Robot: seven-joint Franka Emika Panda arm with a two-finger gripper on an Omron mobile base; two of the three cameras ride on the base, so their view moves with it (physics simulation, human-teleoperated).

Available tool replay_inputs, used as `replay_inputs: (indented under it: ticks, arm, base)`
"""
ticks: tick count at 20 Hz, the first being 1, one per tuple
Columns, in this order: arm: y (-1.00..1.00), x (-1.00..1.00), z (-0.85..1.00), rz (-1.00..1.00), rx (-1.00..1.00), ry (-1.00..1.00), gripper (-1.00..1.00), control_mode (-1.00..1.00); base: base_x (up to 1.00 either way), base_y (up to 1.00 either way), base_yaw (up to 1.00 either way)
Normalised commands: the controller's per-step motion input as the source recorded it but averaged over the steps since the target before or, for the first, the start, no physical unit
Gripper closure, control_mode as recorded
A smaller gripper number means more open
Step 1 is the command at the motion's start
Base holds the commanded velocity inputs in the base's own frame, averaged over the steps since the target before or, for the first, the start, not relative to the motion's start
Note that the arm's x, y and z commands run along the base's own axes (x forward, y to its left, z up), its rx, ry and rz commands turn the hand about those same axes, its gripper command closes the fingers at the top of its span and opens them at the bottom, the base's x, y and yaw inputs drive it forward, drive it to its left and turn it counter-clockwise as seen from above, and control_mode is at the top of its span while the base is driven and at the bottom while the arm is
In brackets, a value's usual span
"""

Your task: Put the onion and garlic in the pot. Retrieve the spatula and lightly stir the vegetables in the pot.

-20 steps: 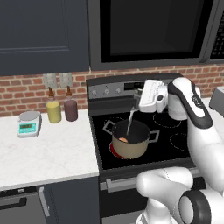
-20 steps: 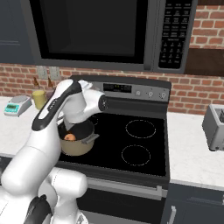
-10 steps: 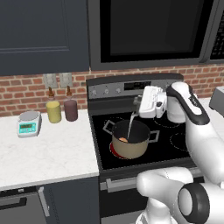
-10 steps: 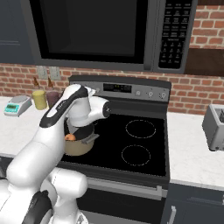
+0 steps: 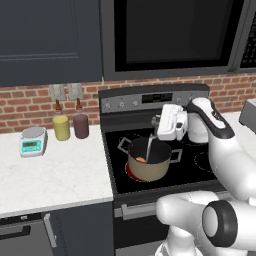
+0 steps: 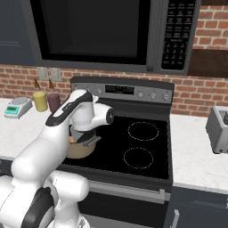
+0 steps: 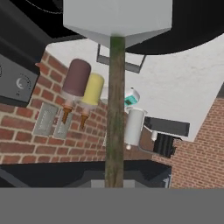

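- gripper hanging just above the pot, jaws clamped on the spatula handle
- spatula reaching down into the pot; in the hand view the spatula is running up the middle from the fingers, pale blade at the top
- pot sitting on the front left burner of the stove, loop handles sticking out at both sides
- onion lying inside the pot near its left wall, orange-brown bit showing
- garlic too hidden to tell
- right base view: arm covering most of the pot, onion peeking at the rim
- yellow bottle and maroon bottle standing on the counter left of the stove, scale further left
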Motion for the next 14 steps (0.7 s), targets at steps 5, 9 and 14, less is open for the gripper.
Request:
replay_inputs:
  ticks: [5,9,14]
  arm:
    - [0.00,0.04,-0.40,0.00,-0.03,0.00,1.00,-1.00]
    - [0.00,0.17,-0.41,0.00,-0.04,0.00,1.00,-1.00]
    - [0.04,0.25,-0.38,0.00,0.00,0.00,1.00,-1.00]
  base:
    - [0.00,0.00,0.00]
    - [0.00,0.00,0.00]
    - [0.00,0.00,0.00]
